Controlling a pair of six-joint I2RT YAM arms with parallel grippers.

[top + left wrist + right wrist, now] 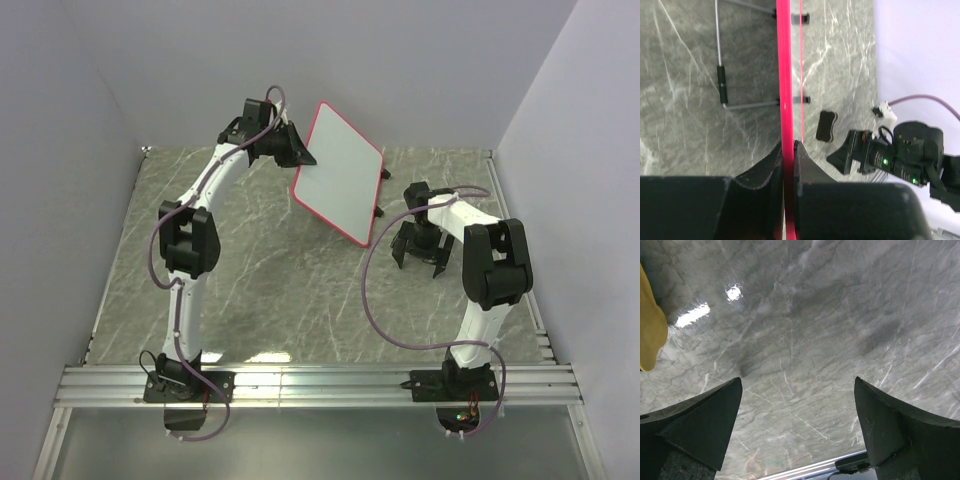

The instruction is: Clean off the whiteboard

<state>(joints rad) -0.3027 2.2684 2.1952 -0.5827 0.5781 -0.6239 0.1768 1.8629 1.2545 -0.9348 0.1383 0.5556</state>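
At the near edge of the grey marble-patterned table (pixel 260 290), the two arm bases are seen bolted to an aluminium rail (pixel 320 382). Further in, on the right side, the right gripper (pixel 420 258) is pointed down at the tabletop. Its black fingers (pixel 705 415) are spread wide, and only bare marble is seen between them in the right wrist view. A yellow rounded object (pixel 650 335) is cut off by the left edge of that view.

Beyond the middle of the table, the flat white rectangular whiteboard with rounded corners and a thin red rim (pixel 340 175) is held tilted, and its face is seen plain white. Whether its lower corner touches the table cannot be told. At the board's far upper-left edge, the left gripper (pixel 297 152) is clamped on the red rim, which is pinched between both pads in the left wrist view. There, a thin metal wire frame (pixel 722 75) is seen beside the rim, and a small dark bone-shaped pad (pixel 826 126) lies on the marble.
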